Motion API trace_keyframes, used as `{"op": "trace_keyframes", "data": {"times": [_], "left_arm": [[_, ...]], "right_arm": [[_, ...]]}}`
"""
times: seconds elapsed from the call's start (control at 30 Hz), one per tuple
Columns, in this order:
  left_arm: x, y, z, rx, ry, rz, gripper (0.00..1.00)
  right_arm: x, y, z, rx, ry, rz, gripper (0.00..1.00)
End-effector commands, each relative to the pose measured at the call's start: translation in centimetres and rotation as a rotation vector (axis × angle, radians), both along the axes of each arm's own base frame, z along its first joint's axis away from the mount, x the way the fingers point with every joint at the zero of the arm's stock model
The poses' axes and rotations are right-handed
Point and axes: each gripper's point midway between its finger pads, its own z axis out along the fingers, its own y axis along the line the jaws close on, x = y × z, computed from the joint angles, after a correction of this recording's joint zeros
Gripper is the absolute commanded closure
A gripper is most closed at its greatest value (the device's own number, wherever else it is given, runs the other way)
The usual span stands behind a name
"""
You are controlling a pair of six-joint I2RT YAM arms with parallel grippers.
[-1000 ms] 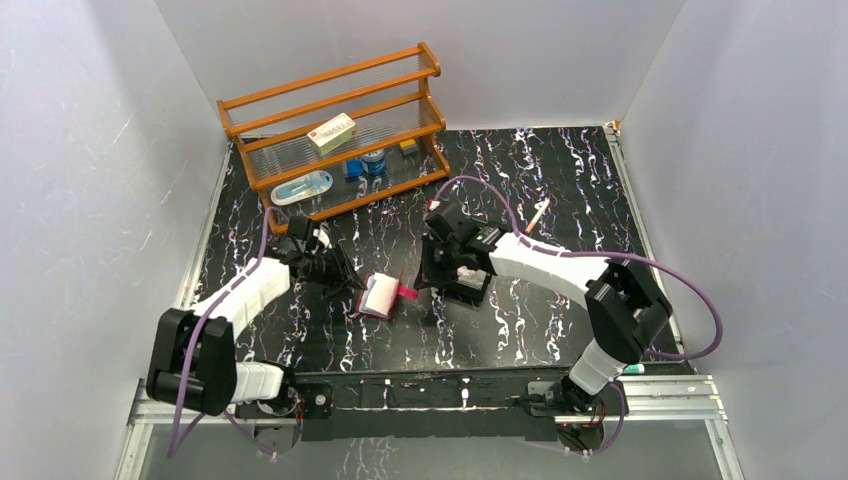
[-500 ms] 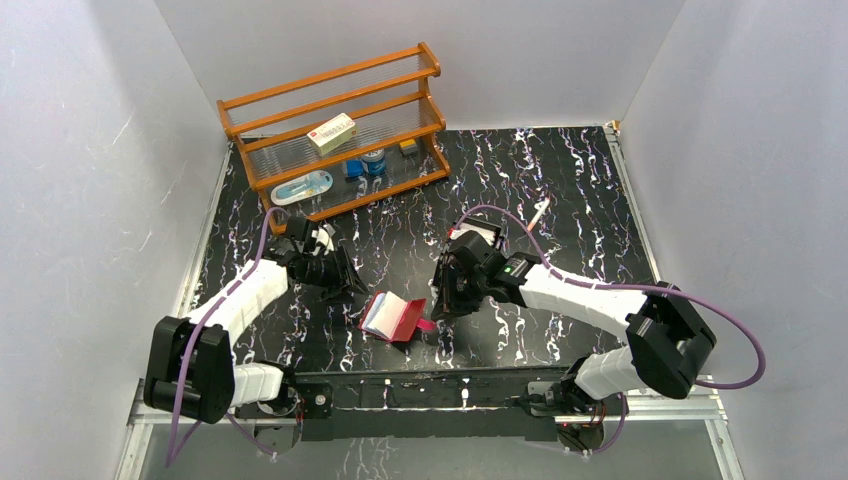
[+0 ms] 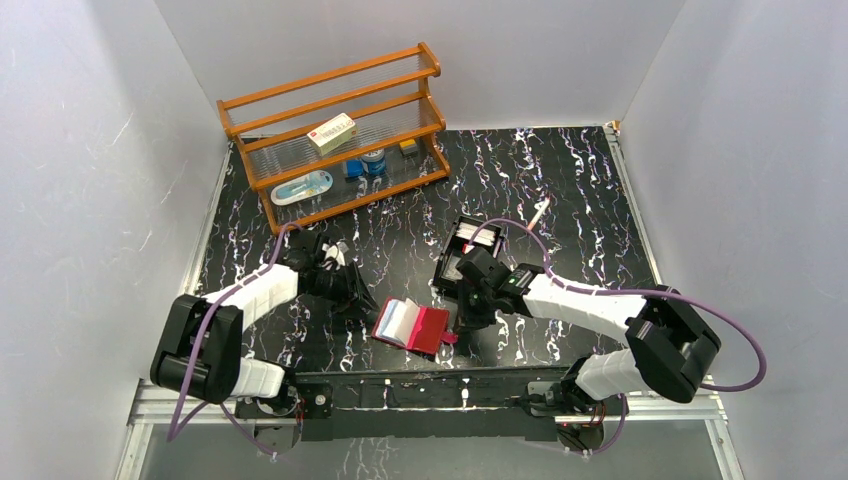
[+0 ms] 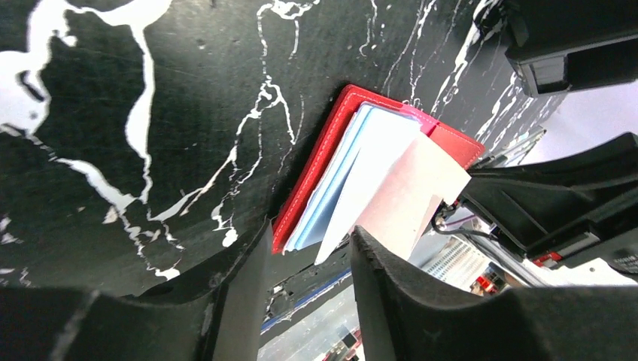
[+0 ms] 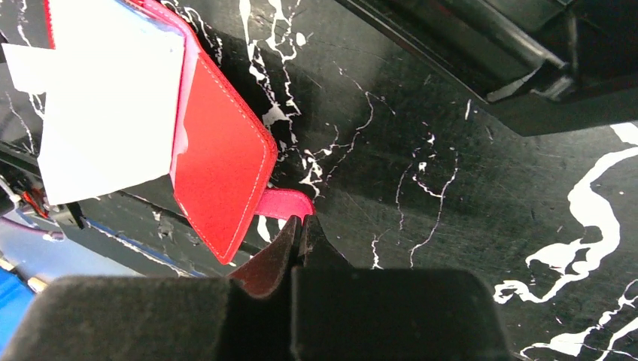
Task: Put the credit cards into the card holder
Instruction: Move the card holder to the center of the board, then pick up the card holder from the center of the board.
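The red card holder (image 3: 428, 331) lies open near the table's front edge, its white and pale blue inner leaves (image 4: 376, 173) fanned up. My right gripper (image 3: 463, 320) is shut, its tips (image 5: 301, 223) pinched on the end of the holder's pink snap tab (image 5: 286, 203). My left gripper (image 3: 352, 293) stands open just left of the holder, and the holder's edge (image 4: 316, 177) lies right beyond its fingertips (image 4: 248, 256). The credit cards (image 3: 470, 238) show only as pale edges in the black tray (image 3: 446, 262) behind the right wrist.
A wooden shelf rack (image 3: 335, 75) at the back left carries a cream box (image 3: 331, 132) and small items. A thin white stick (image 3: 540, 212) lies at the back right. The metal front rail (image 3: 400, 385) runs close under the card holder.
The card holder has slid right and towards the front edge along with my right gripper, and lies more open. My left gripper followed it towards the front edge.
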Motion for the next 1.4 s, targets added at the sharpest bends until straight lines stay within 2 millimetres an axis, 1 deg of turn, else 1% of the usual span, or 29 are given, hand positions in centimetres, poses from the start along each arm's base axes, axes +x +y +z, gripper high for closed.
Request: {"op": "trace_keyframes", "data": {"times": [0.0,0.1,0.27,0.43,0.53,0.73,0.9,0.97,1.13,1.37], "left_arm": [[-1.2,-1.4,-0.3,-0.077,0.048,-0.028,0.56],[-1.8,-1.6,-1.1,-0.075,0.066,-0.037,0.54],[-2.0,-2.4,-2.1,-0.082,0.068,-0.056,0.54],[-2.3,-3.6,-2.2,-0.139,0.058,-0.083,0.54],[-2.4,-4.4,-1.5,-0.207,0.050,-0.087,0.54],[-1.7,-6.1,1.4,-0.360,-0.040,-0.073,0.57],[-1.4,-7.0,3.9,-0.490,-0.093,-0.047,0.58],[-1.4,-7.2,4.4,-0.505,-0.114,-0.051,0.59],[-1.4,-7.4,4.5,-0.506,-0.138,-0.068,0.59],[-2.1,-8.0,2.7,-0.469,-0.114,-0.116,0.58]], "right_arm": [[0.6,-0.4,0.1,-0.012,-0.035,-0.014,1.00],[0.5,-0.8,-0.4,-0.031,-0.033,-0.021,1.00],[0.4,-1.1,-0.7,-0.037,-0.036,-0.021,1.00],[0.4,-1.3,-1.0,-0.044,-0.035,-0.021,1.00],[0.3,-1.2,-1.0,-0.034,-0.032,-0.020,1.00],[0.3,-1.1,-1.0,-0.028,-0.033,-0.022,1.00],[0.2,-1.2,-1.2,-0.034,-0.028,-0.022,1.00],[0.2,-1.1,-1.2,-0.031,-0.027,-0.020,1.00],[0.2,-1.1,-1.3,-0.032,-0.025,-0.020,1.00],[0.2,-1.0,-1.2,-0.028,-0.028,-0.016,1.00]]}}
